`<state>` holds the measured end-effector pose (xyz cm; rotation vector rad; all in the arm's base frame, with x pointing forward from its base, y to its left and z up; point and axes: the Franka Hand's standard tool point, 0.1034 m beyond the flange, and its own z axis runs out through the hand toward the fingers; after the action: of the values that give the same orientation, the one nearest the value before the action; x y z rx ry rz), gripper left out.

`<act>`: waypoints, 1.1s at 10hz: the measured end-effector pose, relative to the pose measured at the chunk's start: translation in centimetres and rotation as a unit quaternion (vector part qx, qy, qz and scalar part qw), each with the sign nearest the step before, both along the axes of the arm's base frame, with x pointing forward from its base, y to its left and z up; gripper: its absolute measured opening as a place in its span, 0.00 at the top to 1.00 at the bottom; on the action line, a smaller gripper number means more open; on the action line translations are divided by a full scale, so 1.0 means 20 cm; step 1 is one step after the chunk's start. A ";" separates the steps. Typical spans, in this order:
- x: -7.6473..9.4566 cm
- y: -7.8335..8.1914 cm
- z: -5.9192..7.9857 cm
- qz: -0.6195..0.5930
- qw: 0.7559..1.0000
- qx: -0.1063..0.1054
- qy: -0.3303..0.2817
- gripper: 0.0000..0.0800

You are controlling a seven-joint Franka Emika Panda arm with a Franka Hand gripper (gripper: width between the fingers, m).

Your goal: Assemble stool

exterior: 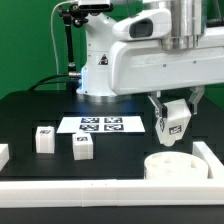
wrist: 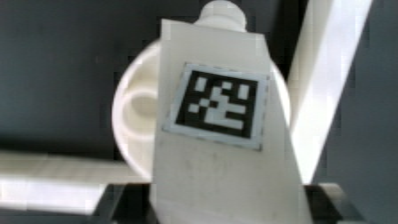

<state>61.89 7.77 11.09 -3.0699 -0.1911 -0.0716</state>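
Jaws: clamping narrow on one stool leg point(exterior: 176, 122), gripping one end and leaving its rounded far end free below, probably for pressing into the seat. Directly beneath the jaws, apart from the held piece: round seat point(exterior: 176, 166) lying flat on the tabletop point(exterior: 30, 110), apparently waiting as the target. Just past the seat: white border rails point(exterior: 100, 190) crowding its edge, limiting sideways travel there. Well apart from the jaws: spare leg point(exterior: 82, 146) and second spare leg point(exterior: 44, 138) standing loose, marker board point(exterior: 102, 124) lying beyond. Leaving open room above and straight down; descending vertically looking safest.
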 end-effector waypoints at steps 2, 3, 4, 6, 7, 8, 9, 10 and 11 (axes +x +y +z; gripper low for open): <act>0.08 0.01 0.04 -0.003 0.997 0.006 -0.082 0.59; 0.09 0.01 0.03 -0.006 0.994 0.008 -0.110 0.59; 0.09 0.01 0.03 -0.010 0.990 0.011 -0.144 0.59; 0.08 0.01 0.02 -0.010 0.991 0.011 -0.130 0.59; 0.08 0.01 0.01 -0.007 0.991 0.011 -0.131 0.59; 0.11 0.01 0.05 0.005 0.991 0.008 -0.136 0.59; 0.16 0.01 0.08 0.006 0.989 0.009 -0.149 0.59; 0.15 0.01 0.06 0.005 0.987 0.010 -0.159 0.59; 0.14 0.01 0.05 0.005 0.988 0.010 -0.156 0.59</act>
<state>64.63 7.92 12.19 -3.0200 -0.2193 -0.5499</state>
